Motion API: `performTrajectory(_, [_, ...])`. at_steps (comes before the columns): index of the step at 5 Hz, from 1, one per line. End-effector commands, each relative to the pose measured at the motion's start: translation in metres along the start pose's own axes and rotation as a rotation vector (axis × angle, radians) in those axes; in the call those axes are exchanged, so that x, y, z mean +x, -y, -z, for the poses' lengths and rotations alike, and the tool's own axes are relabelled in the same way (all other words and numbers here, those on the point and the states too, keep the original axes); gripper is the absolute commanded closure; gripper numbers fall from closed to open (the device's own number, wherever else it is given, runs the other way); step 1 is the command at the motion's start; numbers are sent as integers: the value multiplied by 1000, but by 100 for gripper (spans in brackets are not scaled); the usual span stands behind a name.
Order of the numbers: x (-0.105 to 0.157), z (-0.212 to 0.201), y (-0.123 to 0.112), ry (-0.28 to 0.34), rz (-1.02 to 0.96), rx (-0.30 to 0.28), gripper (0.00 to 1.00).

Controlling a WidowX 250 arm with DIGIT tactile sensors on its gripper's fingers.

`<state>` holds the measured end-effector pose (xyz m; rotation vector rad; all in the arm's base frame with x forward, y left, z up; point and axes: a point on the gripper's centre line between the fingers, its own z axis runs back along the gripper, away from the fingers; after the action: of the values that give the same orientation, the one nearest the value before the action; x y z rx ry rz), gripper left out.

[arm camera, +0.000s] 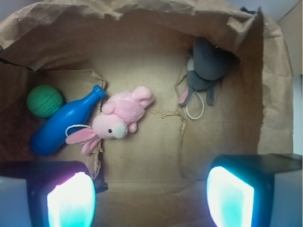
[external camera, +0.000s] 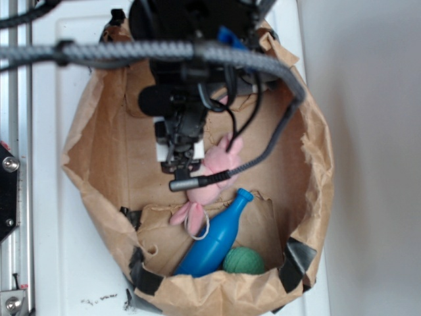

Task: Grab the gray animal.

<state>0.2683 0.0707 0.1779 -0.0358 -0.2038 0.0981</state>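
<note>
Inside the brown paper bag, going left to right in the wrist view: a green ball sits just beside the base of a blue plastic bottle, whose neck points toward a pink plush bunny lying near the middle. Farther right, the gray animal rests against the bag's far wall, its thin white cord loop trailing below. The gripper hangs above the bag floor, jaws spread wide, holding nothing.
</note>
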Motion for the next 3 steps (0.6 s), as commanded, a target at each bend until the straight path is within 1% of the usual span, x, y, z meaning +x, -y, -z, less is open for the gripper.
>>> performTrajectory(1, [-6,5,3,111,-71,77,0])
performTrajectory(2, [-5,22,-1,133,-104,105,0])
performTrajectory(3, [-3,39,-11,151,-159,119,0])
